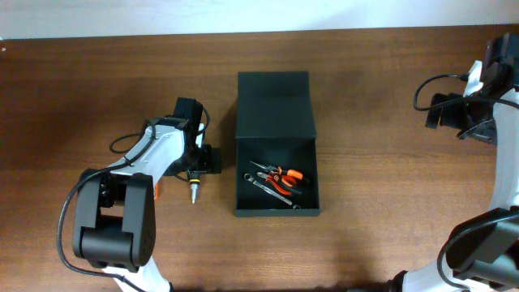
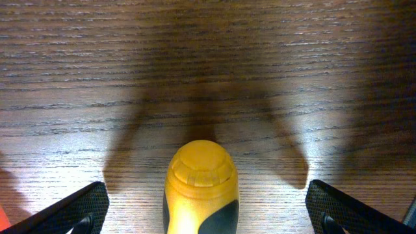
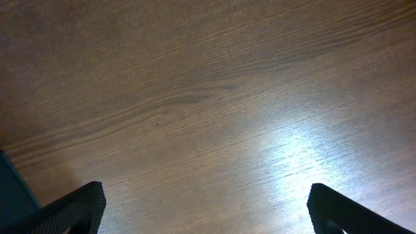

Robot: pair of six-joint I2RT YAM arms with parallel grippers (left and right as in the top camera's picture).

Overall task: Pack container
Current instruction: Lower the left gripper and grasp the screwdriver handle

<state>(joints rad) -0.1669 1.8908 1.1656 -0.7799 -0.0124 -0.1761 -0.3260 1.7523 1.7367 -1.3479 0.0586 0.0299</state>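
Observation:
The container, a dark matte box, stands open in the middle of the table with its flap lid laid back toward the far edge. On its floor lie orange-handled pliers and a steel wrench. A screwdriver with a yellow and black handle lies on the table to the left of the box. My left gripper hangs open over that handle, one finger on each side and neither touching it. My right gripper is open over bare wood at the far right.
A small orange object lies by the left arm's base. A dark corner shows at the left edge of the right wrist view. Cables loop off the right arm. The table's far edge runs along the top.

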